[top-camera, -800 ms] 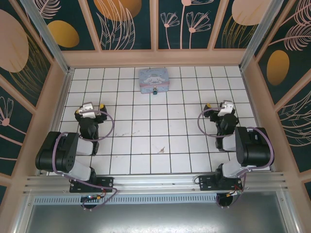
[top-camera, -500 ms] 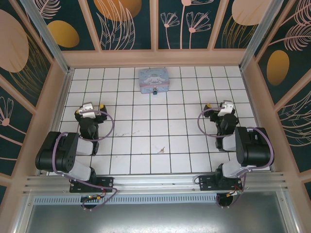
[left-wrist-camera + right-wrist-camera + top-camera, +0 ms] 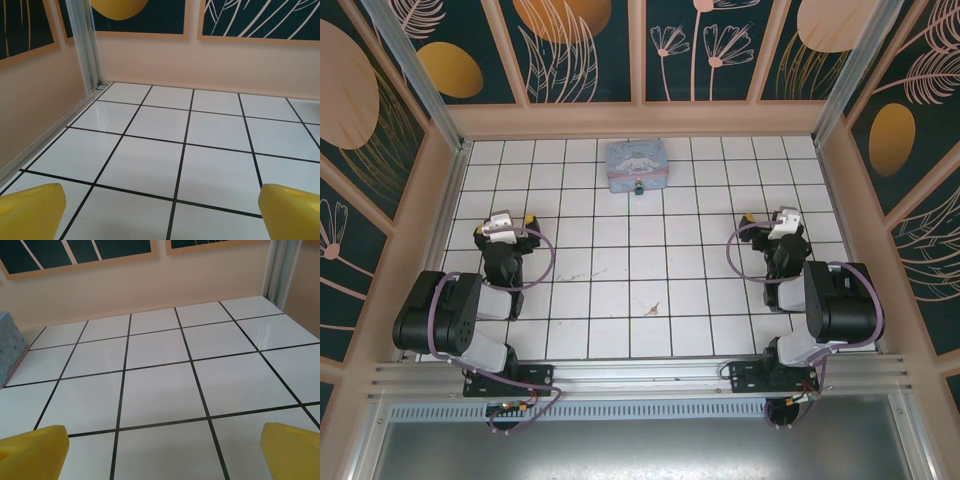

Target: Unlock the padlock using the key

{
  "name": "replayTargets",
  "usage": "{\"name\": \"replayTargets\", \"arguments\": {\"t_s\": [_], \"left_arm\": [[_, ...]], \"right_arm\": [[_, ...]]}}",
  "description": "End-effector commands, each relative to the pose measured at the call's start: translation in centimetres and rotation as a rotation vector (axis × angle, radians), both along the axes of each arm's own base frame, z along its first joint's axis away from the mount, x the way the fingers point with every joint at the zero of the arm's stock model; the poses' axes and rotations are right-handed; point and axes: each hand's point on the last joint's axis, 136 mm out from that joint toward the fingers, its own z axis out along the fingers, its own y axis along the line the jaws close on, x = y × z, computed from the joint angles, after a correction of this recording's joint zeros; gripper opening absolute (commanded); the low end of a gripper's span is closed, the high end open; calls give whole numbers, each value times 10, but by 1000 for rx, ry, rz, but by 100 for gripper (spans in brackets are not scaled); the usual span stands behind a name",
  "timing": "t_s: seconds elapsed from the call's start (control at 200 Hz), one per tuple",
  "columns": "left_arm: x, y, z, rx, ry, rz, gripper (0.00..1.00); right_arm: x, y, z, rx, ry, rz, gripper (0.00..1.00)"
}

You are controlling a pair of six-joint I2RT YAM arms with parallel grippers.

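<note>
1. On the left, the left gripper (image 3: 505,222) sits low over the tiled floor (image 3: 610,265), exactly where the earlier top views had it. We see no shift at all. Its wrist view shows yellow fingertips (image 3: 30,212) at the two bottom corners with bare tile between them, so the jaws stand wide and hold nothing.

2. Near the middle, against the far wall, the padlock (image 3: 638,187) lies at the near edge of the pastel tin box (image 3: 636,160), touching it or hanging from it. It has not moved either. Its long axis seems to run near-to-far. It is too small for us to tell which way the shackle or the keyhole faces.

3. A little to the right and much nearer the arms, the key (image 3: 653,309) lies flat on a tile, well apart from the padlock and roughly midway between the two arms. It is unchanged too. Its long axis runs on a diagonal, from near-left to far-right. We cannot tell which end is the bow and which the blade.

4. On the right, the right gripper (image 3: 775,222) mirrors the left one: same pose as before, jaws spread wide, empty, with open tile under its wrist camera.

5. Since nothing has changed, we judge the task not yet begun. The key is unpicked and the lock untouched.
</note>
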Motion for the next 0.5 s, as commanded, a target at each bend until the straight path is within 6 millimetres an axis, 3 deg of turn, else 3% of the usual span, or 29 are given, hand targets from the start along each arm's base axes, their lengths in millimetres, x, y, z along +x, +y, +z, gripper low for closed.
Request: {"name": "replayTargets", "arguments": {"t_s": [0.0,0.495], "left_arm": [[3,1,13,6,-48,-4,99],[8,5,11,-24,-33,-16,99]], "right_arm": [[4,2,6,4,-21,15,99],[4,2,7,8,-21,16,99]]}}
